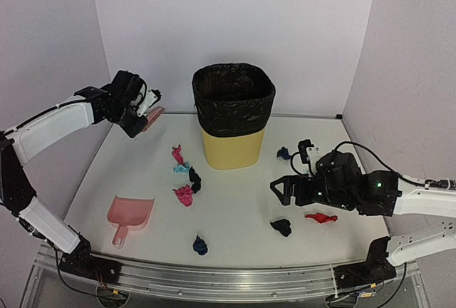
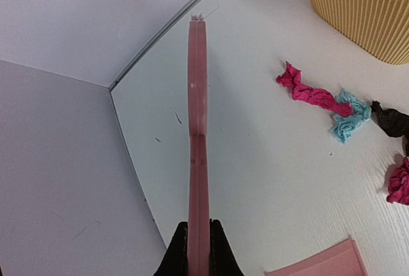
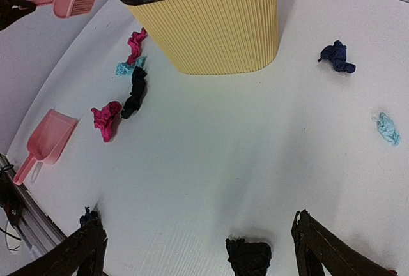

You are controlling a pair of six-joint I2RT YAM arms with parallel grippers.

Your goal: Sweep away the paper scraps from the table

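Note:
Paper scraps lie on the white table [image 1: 235,208]. A pink scrap [image 1: 177,154], a light blue one [image 1: 181,169], a black one [image 1: 194,180] and a second pink one [image 1: 184,194] cluster left of the bin. A navy scrap [image 1: 200,244] lies near the front. A black scrap [image 1: 281,227] and a red one [image 1: 320,217] lie at the right. My left gripper [image 1: 144,110] is shut on the pink brush [image 2: 198,129], held above the far left corner. My right gripper [image 3: 198,250] is open, held above the table, with nothing between its fingers.
A yellow bin [image 1: 233,119] with a black liner stands at the middle back. The pink dustpan [image 1: 130,215] lies at the front left. Another navy scrap [image 3: 337,57] and a light blue one [image 3: 386,128] lie right of the bin. White walls surround the table.

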